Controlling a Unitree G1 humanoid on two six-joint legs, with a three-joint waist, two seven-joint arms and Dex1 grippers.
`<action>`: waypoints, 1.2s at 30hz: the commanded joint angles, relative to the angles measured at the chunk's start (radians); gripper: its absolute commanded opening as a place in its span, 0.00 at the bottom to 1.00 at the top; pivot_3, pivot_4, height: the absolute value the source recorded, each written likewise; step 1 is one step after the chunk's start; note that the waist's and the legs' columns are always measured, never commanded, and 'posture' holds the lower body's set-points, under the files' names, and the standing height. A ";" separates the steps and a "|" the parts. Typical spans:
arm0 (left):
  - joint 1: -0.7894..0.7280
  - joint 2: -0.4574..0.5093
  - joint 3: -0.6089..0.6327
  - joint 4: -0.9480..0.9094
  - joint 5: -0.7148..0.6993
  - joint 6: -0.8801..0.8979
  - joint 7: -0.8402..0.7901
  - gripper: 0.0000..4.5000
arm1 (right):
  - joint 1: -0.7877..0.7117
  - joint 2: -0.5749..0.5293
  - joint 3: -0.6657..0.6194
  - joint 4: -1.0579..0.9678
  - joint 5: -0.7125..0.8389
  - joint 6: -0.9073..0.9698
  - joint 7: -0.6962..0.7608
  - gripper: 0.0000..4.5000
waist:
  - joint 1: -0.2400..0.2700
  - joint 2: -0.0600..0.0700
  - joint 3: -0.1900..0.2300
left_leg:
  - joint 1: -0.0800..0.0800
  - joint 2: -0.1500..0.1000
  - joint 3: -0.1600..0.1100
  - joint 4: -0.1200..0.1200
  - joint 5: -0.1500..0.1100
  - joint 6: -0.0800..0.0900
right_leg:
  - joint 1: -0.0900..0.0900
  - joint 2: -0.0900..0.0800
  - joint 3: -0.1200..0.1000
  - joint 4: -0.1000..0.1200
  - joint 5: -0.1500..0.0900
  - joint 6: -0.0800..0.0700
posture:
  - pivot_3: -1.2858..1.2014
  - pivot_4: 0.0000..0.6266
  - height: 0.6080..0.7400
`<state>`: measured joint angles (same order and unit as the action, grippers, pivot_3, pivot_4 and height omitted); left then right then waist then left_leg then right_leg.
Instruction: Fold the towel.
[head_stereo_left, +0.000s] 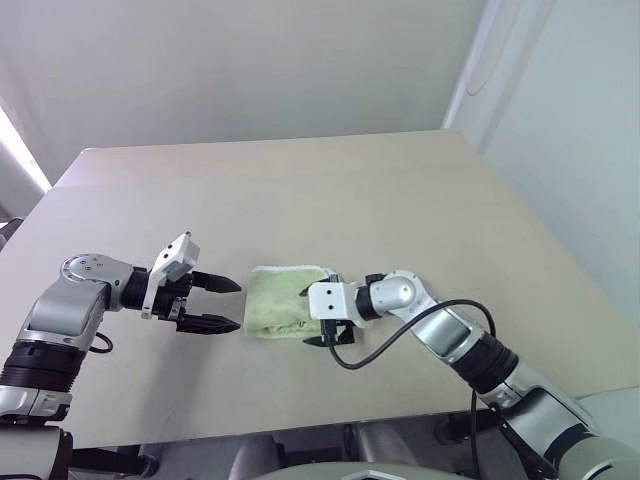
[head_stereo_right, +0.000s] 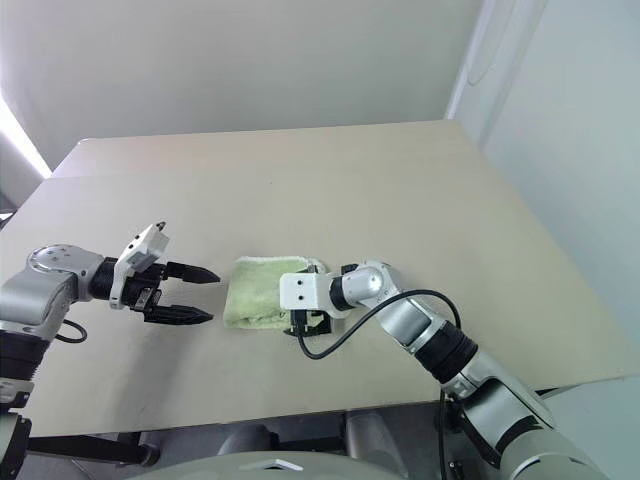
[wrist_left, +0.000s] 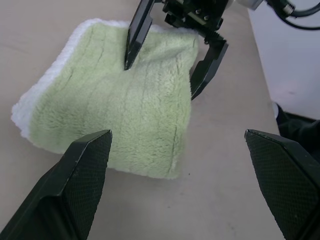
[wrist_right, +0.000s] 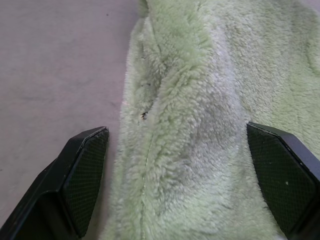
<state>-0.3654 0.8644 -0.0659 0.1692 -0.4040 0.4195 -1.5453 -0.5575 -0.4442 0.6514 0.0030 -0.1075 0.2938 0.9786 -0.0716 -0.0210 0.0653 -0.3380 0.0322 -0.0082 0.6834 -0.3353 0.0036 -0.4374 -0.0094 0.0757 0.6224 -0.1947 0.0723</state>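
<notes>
Bench (head_stereo_left: 300, 190): beige top carrying the folded green towel (head_stereo_left: 280, 300).
Left gripper (head_stereo_left: 222, 304): hovering beside it, jaws wide.
Right gripper (head_stereo_left: 311, 316): jaws wide, straddling the towel's edge.

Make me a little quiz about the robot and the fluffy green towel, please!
1. True or false: the small light-green terry towel lies spread out flat in a single layer on the beige table.
2. Which gripper is over the towel's edge? A. left gripper B. right gripper
3. Fill in: both grippers' black fingers are ____ (open or shut).

Key:
1. False: it lies folded into a small, thick pad.
2. B: the right gripper straddles the towel's edge, while the left gripper is beside the towel, apart from it.
3. Open: neither holds anything.
</notes>
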 joint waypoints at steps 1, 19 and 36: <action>-0.028 -0.006 0.000 0.014 0.010 -0.026 0.002 1.00 | -0.003 0.019 0.006 0.031 -0.043 -0.035 -0.013 1.00 | -0.001 0.000 0.000 | 0.000 0.000 0.000 0.000 0.000 0.000 | 0.000 0.000 0.000 0.000 0.000 0.000 | 0.52 0.00 0.79; -0.019 -0.004 0.013 -0.004 0.001 -0.017 -0.009 1.00 | -0.039 0.065 0.011 0.179 -0.213 -0.149 -0.129 0.63 | -0.030 -0.002 -0.001 | 0.019 -0.002 -0.004 0.000 0.000 -0.001 | 0.012 0.000 0.000 0.004 -0.001 -0.003 | 0.52 0.00 0.79; -0.060 -0.024 0.010 0.062 0.019 -0.029 0.005 1.00 | -0.101 0.152 -0.270 0.031 0.002 0.079 -0.137 0.00 | -0.028 -0.001 0.001 | 0.016 -0.002 -0.005 -0.001 0.000 -0.001 | 0.009 0.001 0.000 0.007 -0.002 -0.004 | 0.52 0.00 0.79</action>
<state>-0.4010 0.8406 -0.0666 0.2313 -0.3829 0.4027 -1.5429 -0.6081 -0.2996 0.4706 0.1065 -0.1602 0.3325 0.8568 -0.0998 -0.0221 0.0666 -0.3221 0.0298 -0.0134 0.6825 -0.3352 0.0028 -0.4287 -0.0087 0.0753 0.6290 -0.1966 0.0685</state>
